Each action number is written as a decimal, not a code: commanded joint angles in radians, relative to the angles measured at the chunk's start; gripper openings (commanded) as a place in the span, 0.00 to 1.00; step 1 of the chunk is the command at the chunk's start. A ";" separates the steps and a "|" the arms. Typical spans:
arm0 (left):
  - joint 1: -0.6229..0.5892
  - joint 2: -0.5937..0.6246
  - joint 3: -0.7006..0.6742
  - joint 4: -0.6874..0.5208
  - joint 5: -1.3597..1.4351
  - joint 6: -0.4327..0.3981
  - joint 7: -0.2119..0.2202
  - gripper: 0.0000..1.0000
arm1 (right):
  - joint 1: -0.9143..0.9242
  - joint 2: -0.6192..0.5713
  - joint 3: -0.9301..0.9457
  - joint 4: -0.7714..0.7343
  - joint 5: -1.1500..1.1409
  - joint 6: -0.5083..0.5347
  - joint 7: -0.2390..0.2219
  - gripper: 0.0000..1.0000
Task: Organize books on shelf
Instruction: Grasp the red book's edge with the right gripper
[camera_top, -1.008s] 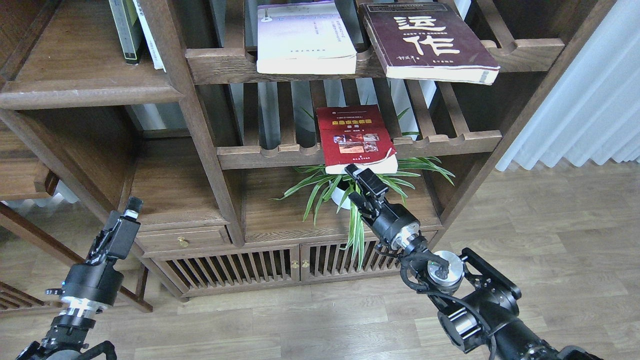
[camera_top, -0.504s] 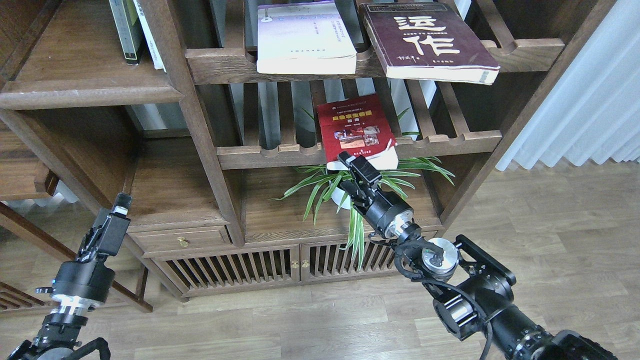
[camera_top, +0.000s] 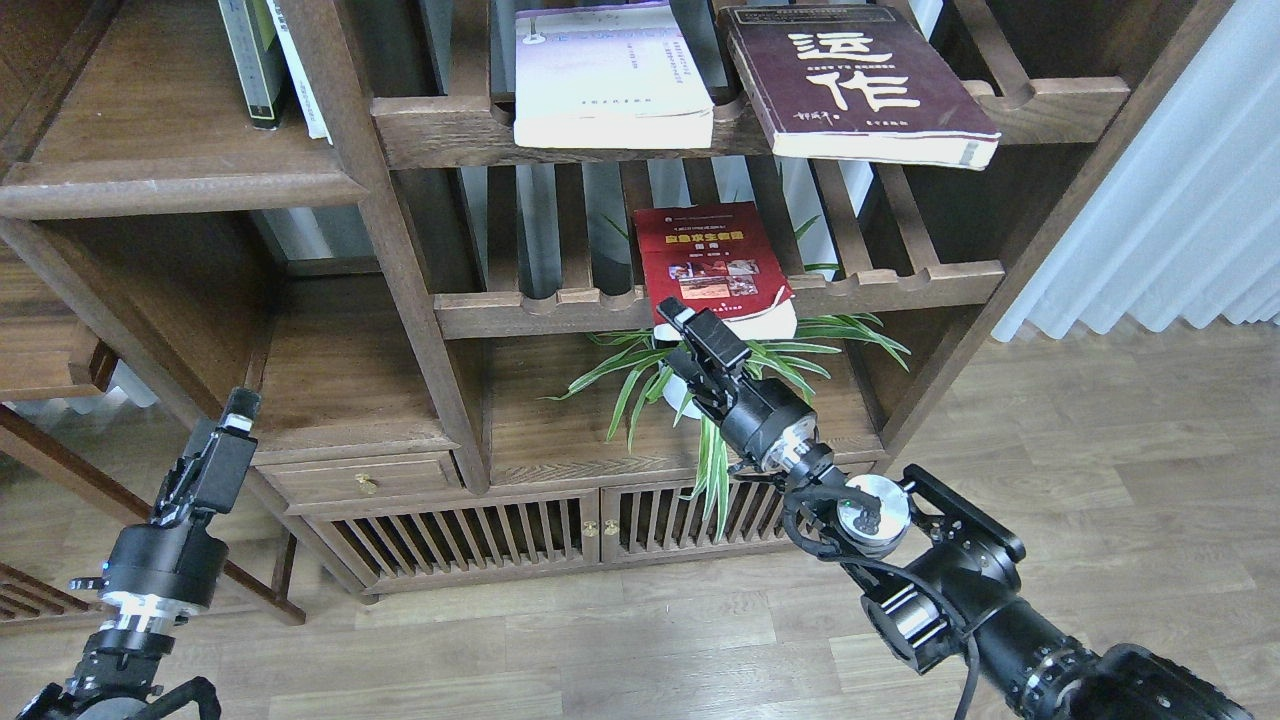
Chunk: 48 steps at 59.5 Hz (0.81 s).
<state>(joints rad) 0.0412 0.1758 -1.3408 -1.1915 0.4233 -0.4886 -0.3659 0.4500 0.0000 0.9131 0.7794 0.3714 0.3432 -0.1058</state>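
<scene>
Our right claw (camera_top: 672, 316) meets the near edge of the red book (camera_top: 708, 262) lying on a slatted rack (camera_top: 900, 283); we cannot tell its finger state. Our left claw (camera_top: 240, 408) hangs free, state unreadable. Lavender book (camera_top: 607, 72) and maroon book (camera_top: 850, 80) lie on the rack above.

The room is bright with soft daylight. It seems to come from the right, where the white curtain (camera_top: 1180, 200) glows very pale. The floor (camera_top: 1100, 440) near it looks light. Under the wooden boards it gets dark, and the deep corner on the left (camera_top: 150, 290) sits in shadow. The round metal cap (camera_top: 873, 503) on the right arm shines with a small bright spot. The picture is sharp; letters on the maroon book (camera_top: 855, 80) are easy to read. Nothing looks blurry. The straight posts lean outward near the edges.
</scene>
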 joint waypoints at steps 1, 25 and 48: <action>0.000 -0.001 0.005 0.004 0.000 0.000 -0.001 1.00 | 0.004 0.000 0.004 -0.006 0.004 -0.042 0.003 0.94; -0.001 -0.015 0.008 0.004 -0.001 0.000 0.001 1.00 | 0.047 0.000 0.092 -0.005 0.076 -0.158 0.084 0.68; -0.004 -0.013 0.003 0.004 -0.001 0.000 -0.001 1.00 | 0.044 0.000 0.092 -0.003 0.098 -0.158 0.086 0.34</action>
<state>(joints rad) 0.0356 0.1622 -1.3341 -1.1873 0.4218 -0.4887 -0.3651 0.4962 0.0000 1.0084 0.7787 0.4687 0.1855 -0.0214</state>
